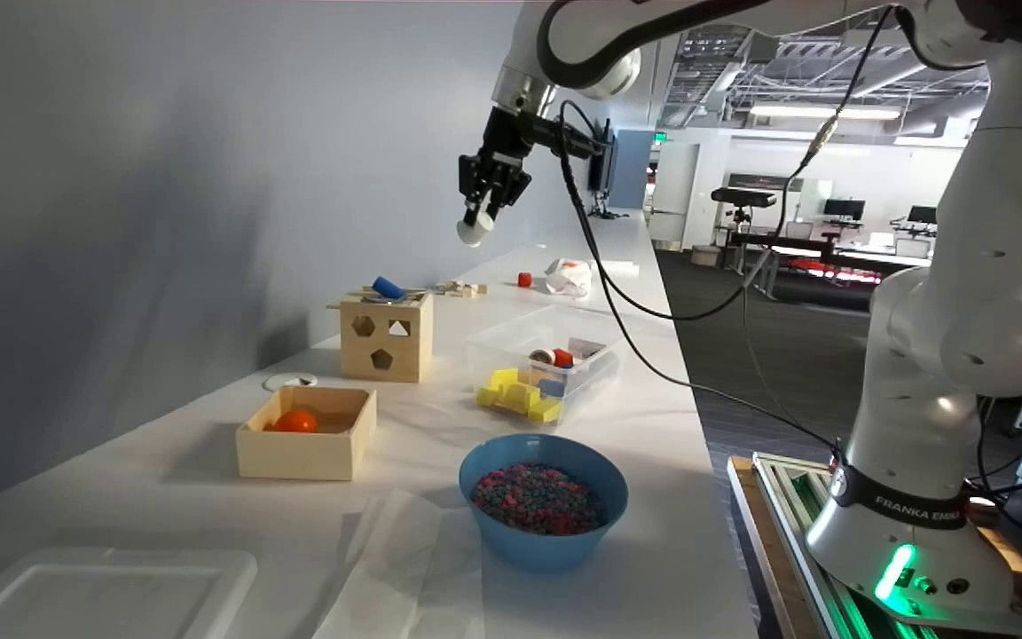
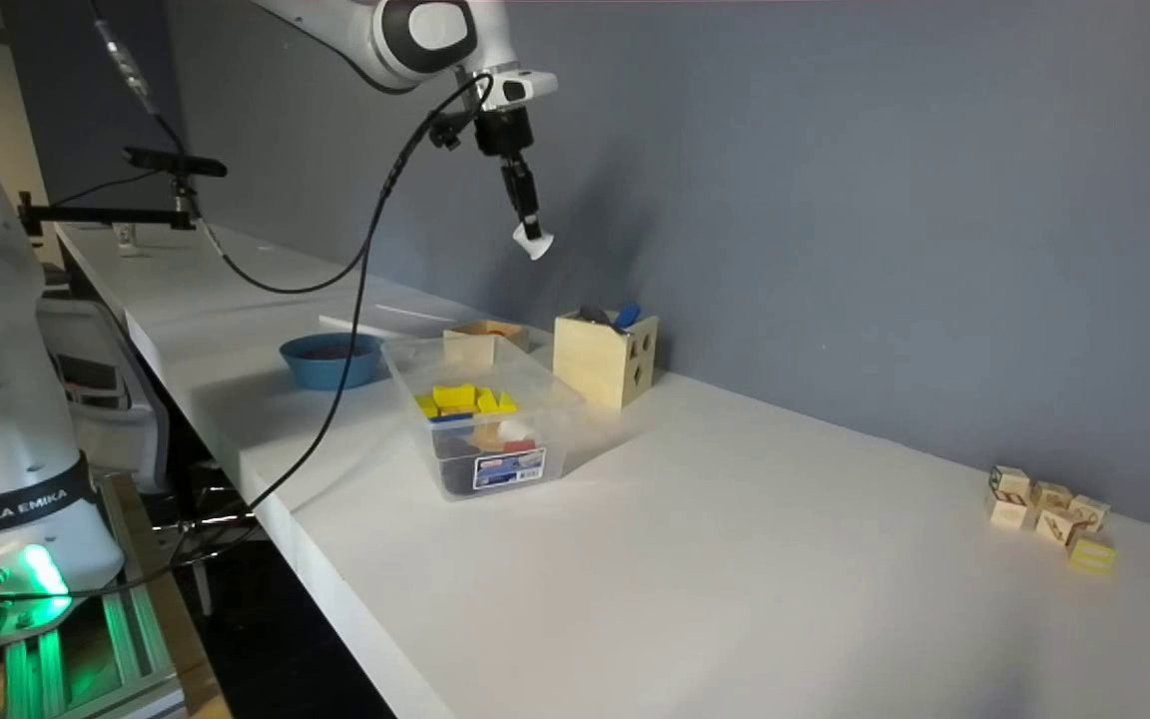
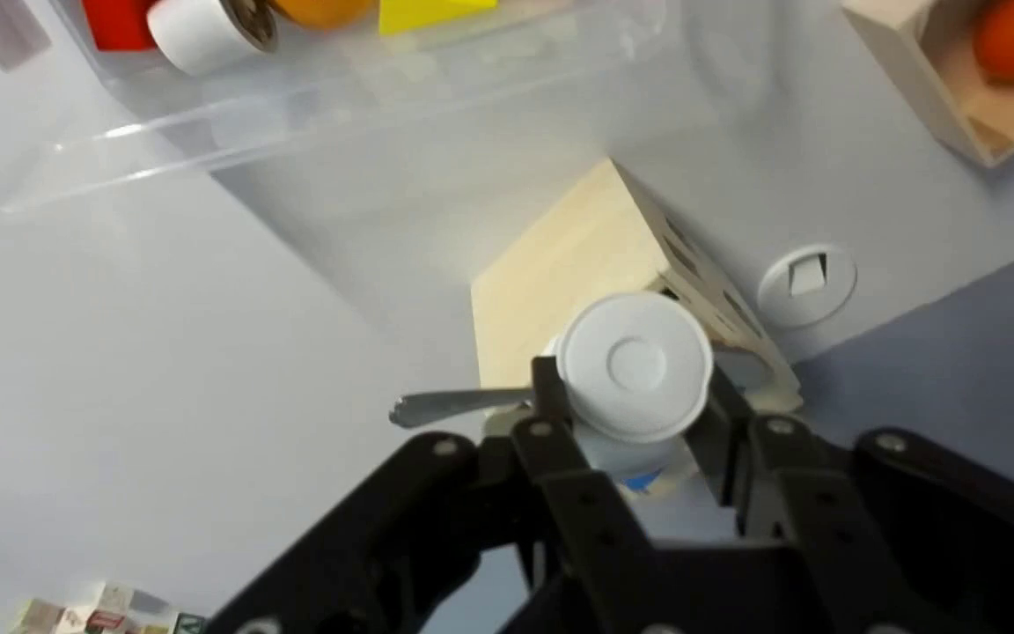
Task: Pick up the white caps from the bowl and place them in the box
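Observation:
My gripper (image 1: 483,209) is high above the table, also seen in both exterior views (image 2: 529,224) and the wrist view (image 3: 632,380). Its fingers are shut on the sides of a round white cap (image 3: 637,352); the cap shows in both exterior views (image 1: 475,231) (image 2: 534,243). The light-wood box (image 1: 387,344) with dark holes stands by the wall (image 2: 600,365). In the wrist view the box (image 3: 551,264) lies below the cap, partly covered by it. A blue piece (image 1: 388,288) and a metal utensil (image 3: 454,404) rest at its top. I cannot make out the small whitish bowl.
A clear plastic bin (image 1: 546,373) with yellow pieces stands near the box. A low tan box (image 1: 305,457) holds an orange ball. A blue bowl (image 1: 538,550) has dark reddish contents. Wooden blocks (image 2: 1054,514) lie near the wall. A flat whitish disc (image 3: 787,306) is beside the box.

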Motion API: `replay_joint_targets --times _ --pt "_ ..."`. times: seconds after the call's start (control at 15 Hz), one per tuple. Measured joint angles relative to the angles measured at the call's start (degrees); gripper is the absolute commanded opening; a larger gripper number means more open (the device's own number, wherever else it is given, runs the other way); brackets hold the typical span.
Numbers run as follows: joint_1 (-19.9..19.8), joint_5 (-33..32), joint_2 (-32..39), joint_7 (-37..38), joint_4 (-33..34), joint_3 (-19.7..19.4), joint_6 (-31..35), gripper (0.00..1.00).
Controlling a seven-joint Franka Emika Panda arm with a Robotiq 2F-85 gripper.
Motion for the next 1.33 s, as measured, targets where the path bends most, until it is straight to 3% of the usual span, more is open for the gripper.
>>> replay_joint_targets --times 0.27,0.33,0.73,1.07,1.33 --pt "0.2 -0.4 1.1 0.7 0.9 0.1 -0.2 0.37" --pt "0.1 -0.4 1.0 0.6 0.9 -0.1 -0.2 0.12" --pt "0.1 -0.4 3.7 1.0 4.1 -0.2 1.8 0.12" --pt "2.1 -0.7 13.9 1.1 16.0 0.1 1.6 0.12" --pt "4.4 -2.0 23.1 1.9 26.3 -0.3 -2.7 0.12"
